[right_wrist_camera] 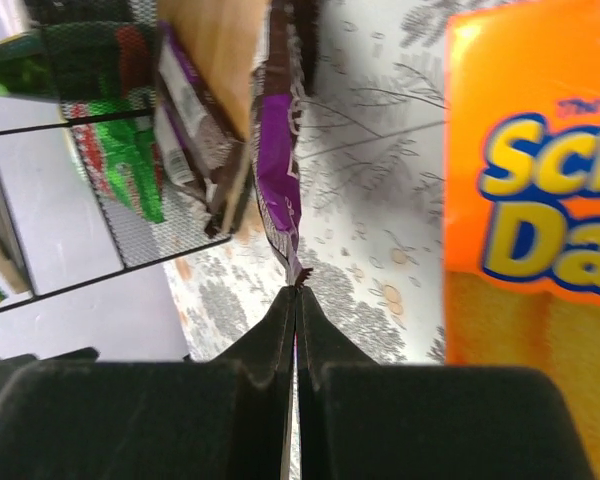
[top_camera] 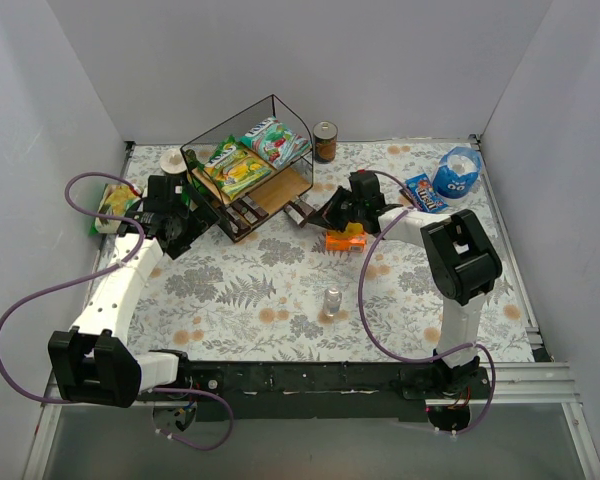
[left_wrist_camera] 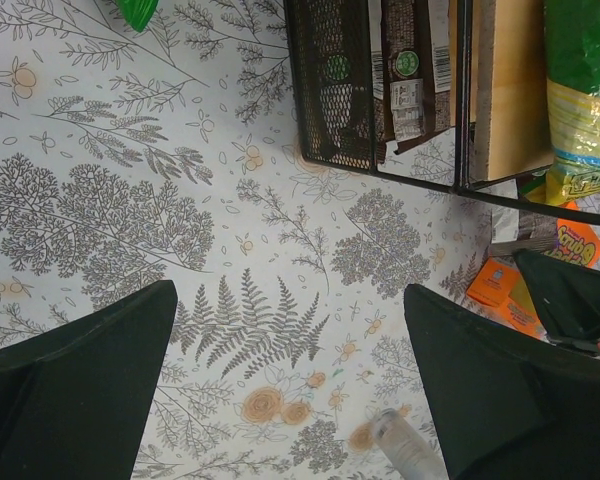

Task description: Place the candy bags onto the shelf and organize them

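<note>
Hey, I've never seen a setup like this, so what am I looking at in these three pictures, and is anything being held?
These are two robot arms bolted to the near edge of a table with a leaf-print cover. One picture looks down from above; the other two come from small cameras on each wrist. The left gripper is open and empty, near the shelf, a black wire rack with wooden boards already carrying candy bags. The right gripper is shut on the purple wrapper, pinching its end beside the shelf's lower board. Also on the table: an orange box, a small blue pack, a round blue pouch with eyes, a jar, and a green-yellow bag at the left edge.
</note>
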Controlling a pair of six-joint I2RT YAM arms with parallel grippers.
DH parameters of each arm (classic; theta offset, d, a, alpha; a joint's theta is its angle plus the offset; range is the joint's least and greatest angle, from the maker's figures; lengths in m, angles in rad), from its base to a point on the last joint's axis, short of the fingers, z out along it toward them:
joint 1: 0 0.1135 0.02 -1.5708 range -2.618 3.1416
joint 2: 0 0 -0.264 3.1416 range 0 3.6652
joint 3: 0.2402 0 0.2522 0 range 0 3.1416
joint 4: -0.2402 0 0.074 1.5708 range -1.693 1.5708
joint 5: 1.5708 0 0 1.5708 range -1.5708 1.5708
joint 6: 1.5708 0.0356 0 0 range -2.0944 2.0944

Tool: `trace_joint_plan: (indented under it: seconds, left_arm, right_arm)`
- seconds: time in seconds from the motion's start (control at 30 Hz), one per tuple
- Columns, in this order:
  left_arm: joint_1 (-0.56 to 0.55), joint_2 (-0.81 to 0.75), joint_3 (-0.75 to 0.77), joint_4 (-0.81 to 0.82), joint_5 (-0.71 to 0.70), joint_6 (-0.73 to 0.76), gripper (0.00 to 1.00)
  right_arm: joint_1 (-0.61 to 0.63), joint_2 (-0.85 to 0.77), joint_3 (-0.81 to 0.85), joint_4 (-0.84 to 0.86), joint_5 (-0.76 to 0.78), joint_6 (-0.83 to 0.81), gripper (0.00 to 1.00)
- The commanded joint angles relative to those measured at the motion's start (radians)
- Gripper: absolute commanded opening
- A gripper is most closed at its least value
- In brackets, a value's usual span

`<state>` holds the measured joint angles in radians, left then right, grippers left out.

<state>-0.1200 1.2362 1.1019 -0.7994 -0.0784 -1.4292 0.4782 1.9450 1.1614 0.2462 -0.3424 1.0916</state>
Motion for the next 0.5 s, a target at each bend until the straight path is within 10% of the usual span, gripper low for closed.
trace_joint_plan:
  seconds: [0.0, 0.27, 0.47]
  left_arm:
    - [-0.001, -0.015, -0.002, 0.014, 0.009, 0.0, 0.98]
    - [-0.001, -0.023, -0.007, 0.012, 0.002, 0.004, 0.98]
    - [-0.001, -0.021, -0.01, 0.017, 0.005, 0.003, 0.98]
  right_arm:
    - [0.002, -0.032, 0.011, -0.139, 0.058, -0.05, 0.01]
    - [-0.001, -0.031, 0.057, -0.353, 0.178, -0.117, 0.02]
    - [-0.016, -0.046, 0.041, -0.357, 0.189, -0.153, 0.42]
